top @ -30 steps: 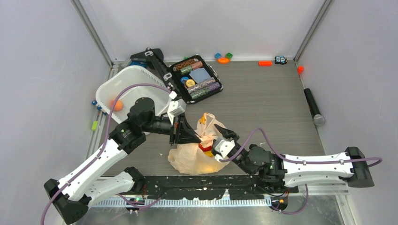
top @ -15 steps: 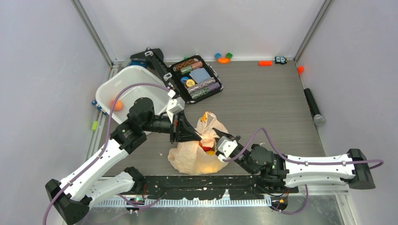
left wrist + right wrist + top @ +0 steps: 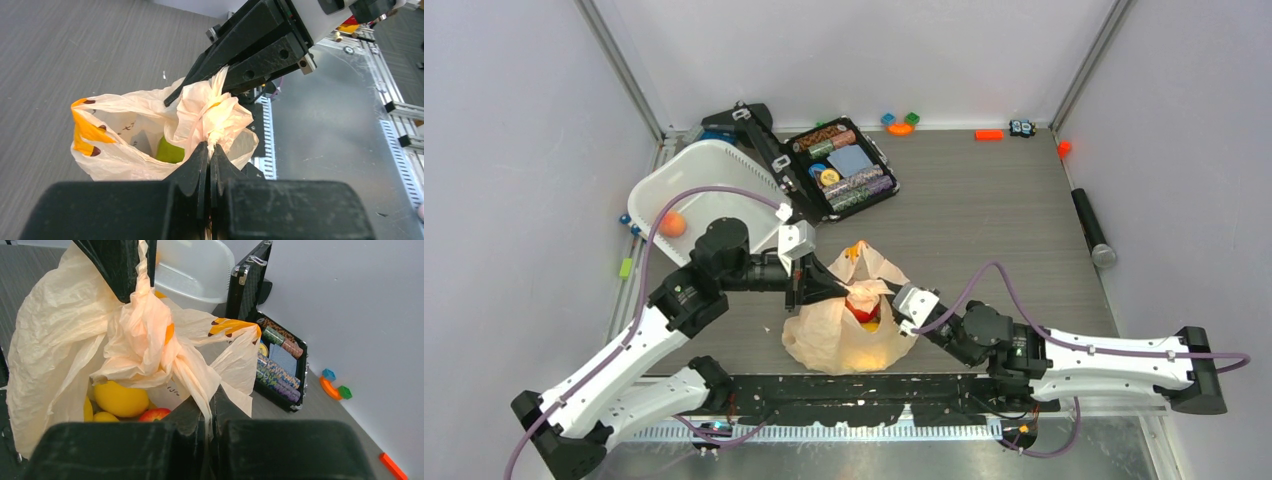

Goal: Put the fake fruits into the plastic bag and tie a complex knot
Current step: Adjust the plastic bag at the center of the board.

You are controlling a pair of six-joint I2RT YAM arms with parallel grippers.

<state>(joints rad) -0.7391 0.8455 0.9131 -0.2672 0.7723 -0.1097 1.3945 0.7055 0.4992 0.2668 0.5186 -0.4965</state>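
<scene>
Plastic bag (image 3: 824, 330): it is seated on the worktop (image 3: 984, 220), near the front edge and between the two arms. Its body is slumped wide and its top is gathered into a crumpled twist.
Fake fruits (image 3: 121, 399): yellow ones and a red one are glimpsed through the mouth from the right wrist, and a green one from the left. The load is kept low in the bag, which looks to be what anchors it while the top is worked.
Left claw (image 3: 849, 291): it is clamped together on a pinched strand of film at one side of the twist.
Right claw (image 3: 884, 293): it is shut tight on the opposite strand, tip to tip with its partner.
Reason for the hold: the film is gripped from both sides so that tension can be put across the bunch. This is judged to be the knotting stage.
Knot: a bunched crossing is seen between the claws. Whether it is cinched cannot be told.
Loose handle (image 3: 859, 252): this printed loop is left ungripped, standing up on the far side.
Small orange fruit (image 3: 672, 224): it is lying in the white tub (image 3: 714, 165), well apart from the bag. The filling may therefore be judged incomplete.
Chip case (image 3: 844, 168): it is open, just beyond the bag and beside the tub, and it is not involved.
</scene>
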